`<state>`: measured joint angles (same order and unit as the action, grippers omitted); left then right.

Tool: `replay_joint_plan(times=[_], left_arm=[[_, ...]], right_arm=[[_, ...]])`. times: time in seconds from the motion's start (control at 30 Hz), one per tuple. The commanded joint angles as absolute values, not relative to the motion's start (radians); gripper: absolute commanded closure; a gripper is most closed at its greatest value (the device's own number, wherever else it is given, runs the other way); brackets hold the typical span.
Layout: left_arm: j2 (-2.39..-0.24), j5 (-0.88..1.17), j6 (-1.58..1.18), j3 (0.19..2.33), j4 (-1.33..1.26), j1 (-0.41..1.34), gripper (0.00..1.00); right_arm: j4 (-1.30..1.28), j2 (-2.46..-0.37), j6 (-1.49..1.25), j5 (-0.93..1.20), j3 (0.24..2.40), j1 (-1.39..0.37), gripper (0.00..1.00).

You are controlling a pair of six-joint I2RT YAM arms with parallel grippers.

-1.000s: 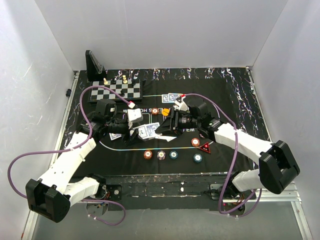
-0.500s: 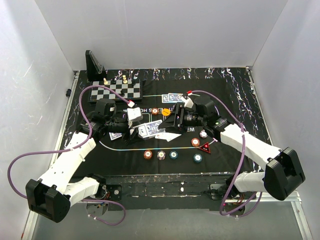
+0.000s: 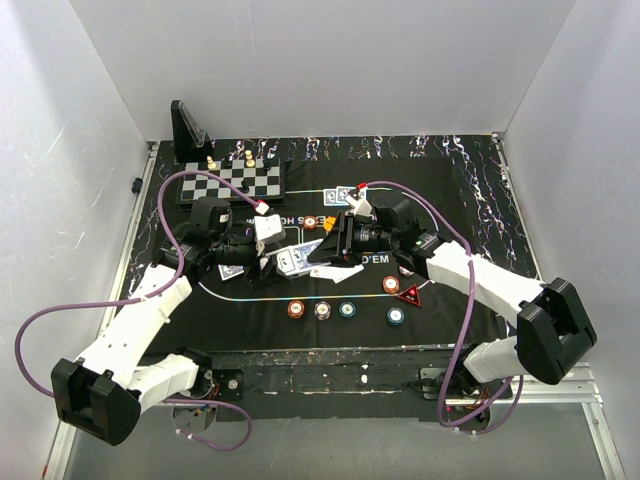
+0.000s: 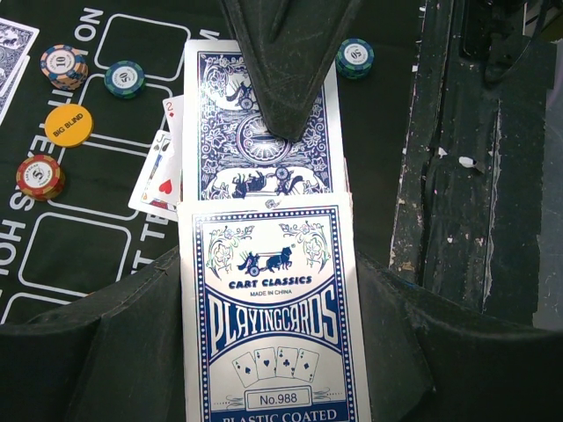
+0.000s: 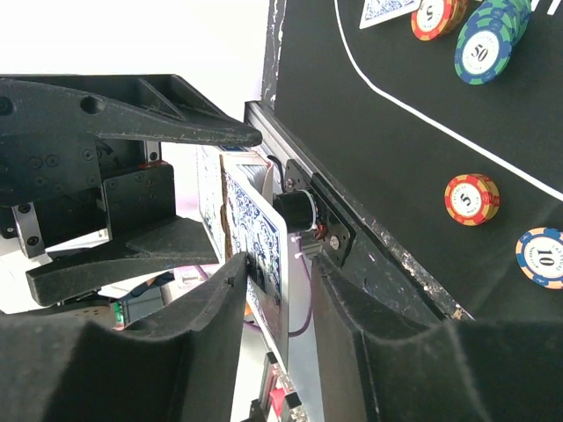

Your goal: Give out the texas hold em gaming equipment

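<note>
My left gripper [image 4: 268,272] is shut on a blue-and-white playing-card box [image 4: 268,334], held above the mat's middle [image 3: 290,260]. A blue-backed card [image 4: 259,149] sticks out of the box. My right gripper [image 5: 277,281] stands round that card's edge [image 5: 264,246]: the card lies against one finger, with a gap to the other. One right finger [image 4: 286,61] rests over the card. Chips [image 3: 322,309] lie in a row near the front, and a red triangular marker [image 3: 410,296] lies to their right.
The chessboard [image 3: 232,182] with its pieces and a black stand [image 3: 188,130] are at the back left. Three cards [image 3: 345,194] lie at the back, a yellow disc [image 3: 330,223] nearer the middle. A loose white card [image 3: 335,272] lies below the grippers.
My right gripper drew back to the right, then returned to the deck's protruding card. The left gripper kept hold of the box and stayed in place.
</note>
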<state>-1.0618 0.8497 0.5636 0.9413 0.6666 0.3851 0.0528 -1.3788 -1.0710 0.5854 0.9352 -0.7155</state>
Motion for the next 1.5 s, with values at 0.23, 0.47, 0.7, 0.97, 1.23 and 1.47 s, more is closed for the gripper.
replay_joint_plan(times=[0.23, 0.47, 0.7, 0.97, 1.23, 1.47], left_arm=[[-1.023, 0.887, 0.543, 0.948, 0.627, 0.380, 0.75], [-1.012, 0.890, 0.537, 0.945, 0.626, 0.380, 0.76], [-1.005, 0.893, 0.532, 0.939, 0.624, 0.380, 0.75], [-0.997, 0.899, 0.522, 0.920, 0.606, 0.380, 0.75], [-0.989, 0.902, 0.496, 0.891, 0.571, 0.380, 0.75], [-0.979, 0.907, 0.480, 0.877, 0.555, 0.380, 0.75]], right_arm=[[0.043, -1.292, -1.057, 0.568, 0.917, -0.687, 0.68], [0.038, -1.290, -1.054, 0.575, 0.907, -0.676, 0.70], [0.028, -1.264, -1.052, 0.569, 0.885, -0.655, 0.85], [0.002, -1.215, -1.051, 0.586, 0.891, -0.609, 0.91], [0.002, -1.154, -1.069, 0.632, 0.885, -0.555, 0.95], [-0.081, -1.095, -1.036, 0.670, 0.867, -0.442, 0.99]])
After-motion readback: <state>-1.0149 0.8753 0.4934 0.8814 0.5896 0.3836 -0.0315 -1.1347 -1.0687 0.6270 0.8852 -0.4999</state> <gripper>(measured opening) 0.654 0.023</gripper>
